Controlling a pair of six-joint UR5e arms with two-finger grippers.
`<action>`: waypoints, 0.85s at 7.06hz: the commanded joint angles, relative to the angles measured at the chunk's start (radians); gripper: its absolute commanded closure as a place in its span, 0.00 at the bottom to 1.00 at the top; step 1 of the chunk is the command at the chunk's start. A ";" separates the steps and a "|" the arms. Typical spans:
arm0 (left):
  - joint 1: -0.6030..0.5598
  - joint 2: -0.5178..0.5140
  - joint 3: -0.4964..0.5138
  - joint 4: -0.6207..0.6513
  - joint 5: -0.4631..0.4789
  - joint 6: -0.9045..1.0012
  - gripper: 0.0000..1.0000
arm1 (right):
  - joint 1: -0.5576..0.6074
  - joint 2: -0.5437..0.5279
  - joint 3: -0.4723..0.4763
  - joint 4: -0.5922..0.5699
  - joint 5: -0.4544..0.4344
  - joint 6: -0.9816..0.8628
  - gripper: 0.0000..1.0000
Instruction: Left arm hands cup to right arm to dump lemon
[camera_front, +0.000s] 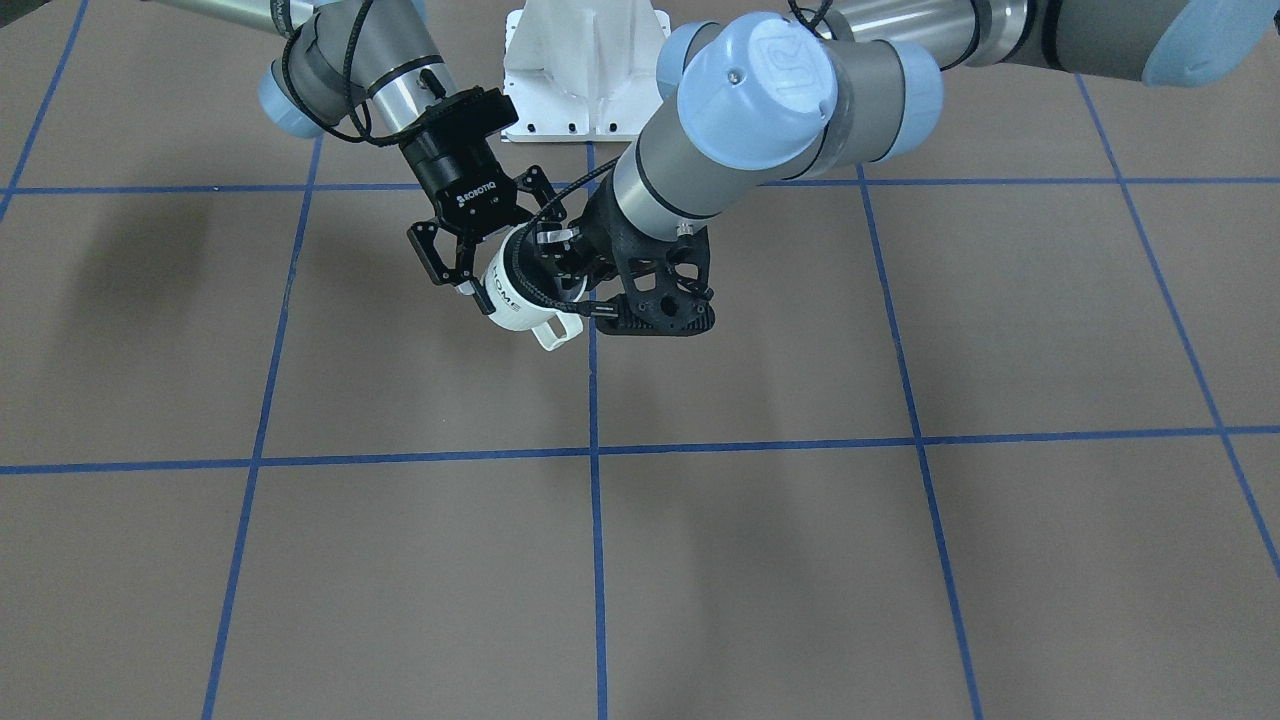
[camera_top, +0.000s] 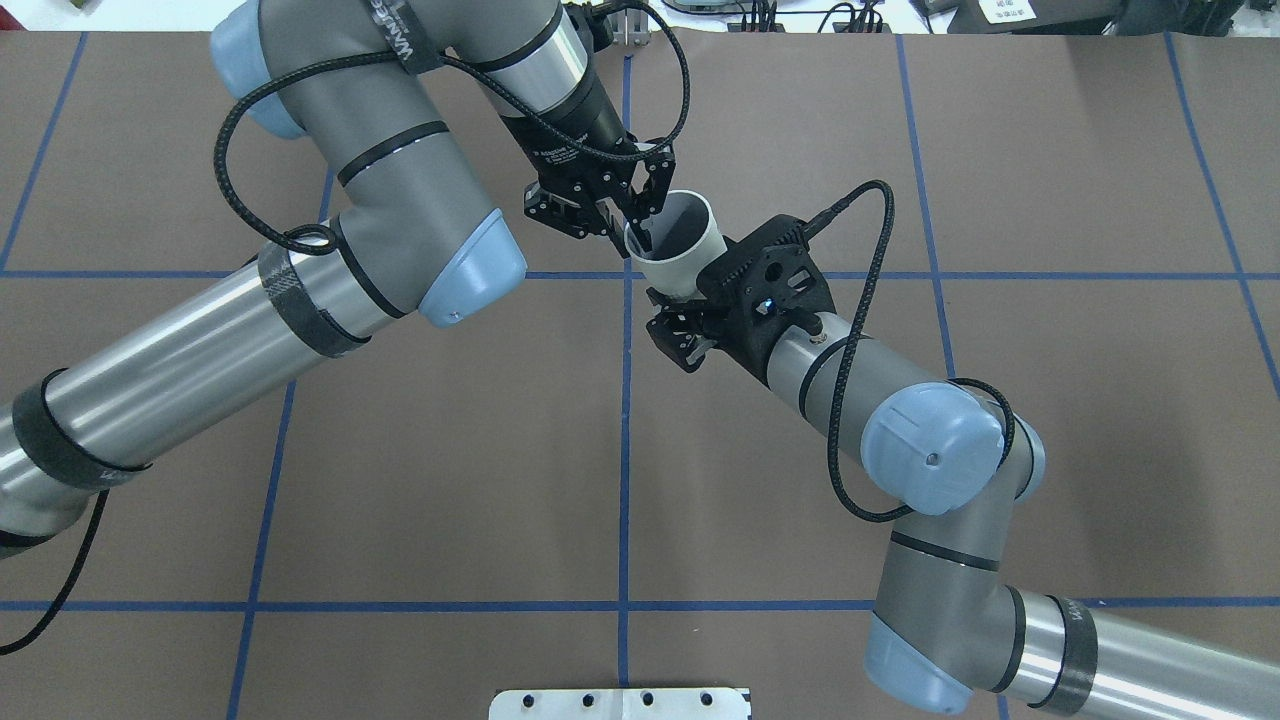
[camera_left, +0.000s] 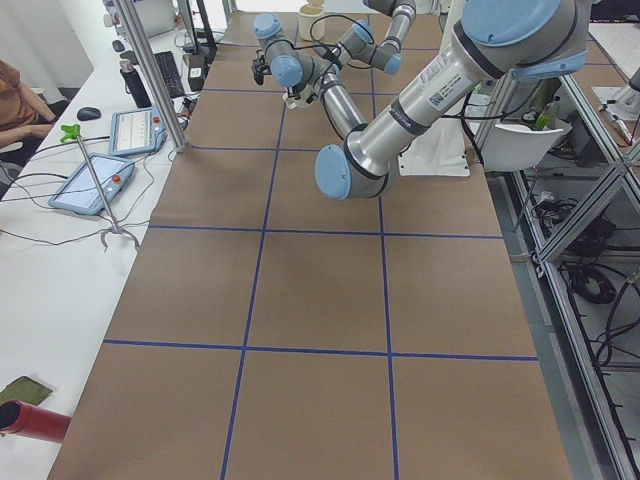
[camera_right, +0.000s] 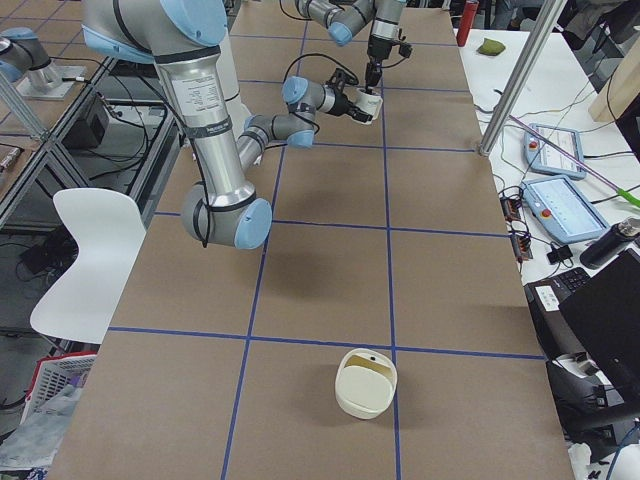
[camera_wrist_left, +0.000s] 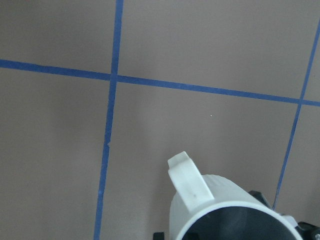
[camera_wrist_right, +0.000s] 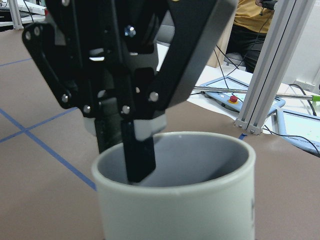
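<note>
The off-white cup (camera_front: 515, 300) with black "HOME" lettering hangs tilted above the table near its middle, handle toward the operators' side. My left gripper (camera_top: 640, 235) comes down from above and is closing on the cup's rim (camera_top: 690, 255). In the right wrist view one of its fingers (camera_wrist_right: 137, 160) reaches inside the cup (camera_wrist_right: 175, 200). My right gripper (camera_front: 510, 270), lettered ROBOTIQ, stands open, its fingers spread on either side of the cup's body. The left wrist view looks down on the cup (camera_wrist_left: 220, 200) and its handle. The lemon shows in no view; the cup's bottom is hidden.
Brown table with a blue tape grid. The white robot base (camera_front: 590, 70) is at the back. A cream container (camera_right: 367, 380) sits on the table toward the robot's right end. A desk with tablets (camera_right: 555, 150) and a metal post (camera_right: 520, 80) line the operators' side.
</note>
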 joint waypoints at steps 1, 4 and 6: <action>0.000 -0.001 -0.002 0.000 0.000 0.000 0.77 | 0.000 0.002 0.000 0.000 0.000 0.000 0.89; 0.000 0.001 0.000 0.000 0.000 0.000 0.80 | 0.000 0.002 0.000 0.000 0.000 0.000 0.84; 0.000 0.001 0.000 0.000 0.000 0.000 0.89 | 0.000 0.000 -0.005 0.002 -0.003 0.017 0.06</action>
